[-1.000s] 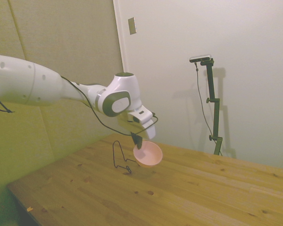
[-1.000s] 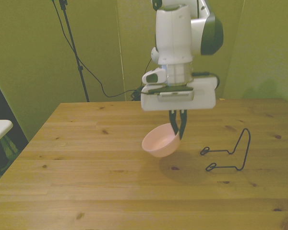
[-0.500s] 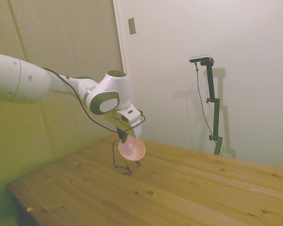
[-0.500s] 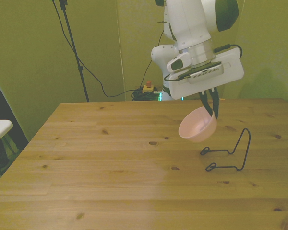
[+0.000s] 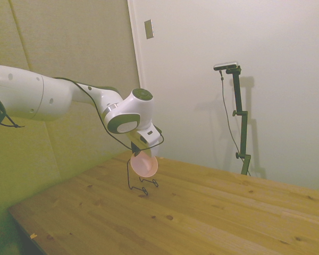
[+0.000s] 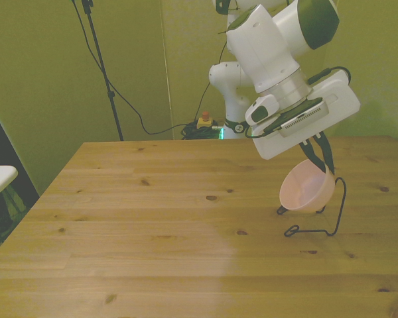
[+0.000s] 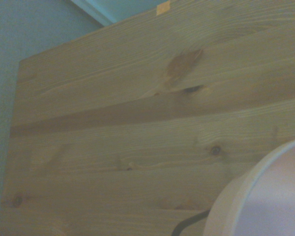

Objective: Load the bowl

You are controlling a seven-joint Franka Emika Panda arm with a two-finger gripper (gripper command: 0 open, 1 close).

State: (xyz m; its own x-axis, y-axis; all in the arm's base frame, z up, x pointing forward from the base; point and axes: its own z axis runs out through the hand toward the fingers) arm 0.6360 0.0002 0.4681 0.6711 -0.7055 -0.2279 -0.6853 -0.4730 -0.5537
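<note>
Bowl [image 6: 307,191] tilted on edge, airborne just over wire rack [image 6: 316,213] | fingers [image 6: 326,159] pinching its rim | tilt likely to slot it into rack | wooden surface [image 6: 152,232] below, untouched.

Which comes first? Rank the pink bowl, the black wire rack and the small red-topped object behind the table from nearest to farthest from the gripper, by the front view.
1. The pink bowl: held in the gripper, jaws shut on its rim.
2. The black wire rack: on the table, just under the bowl.
3. The small red-topped object: beyond the table's far edge, toward the front view's left.
</note>
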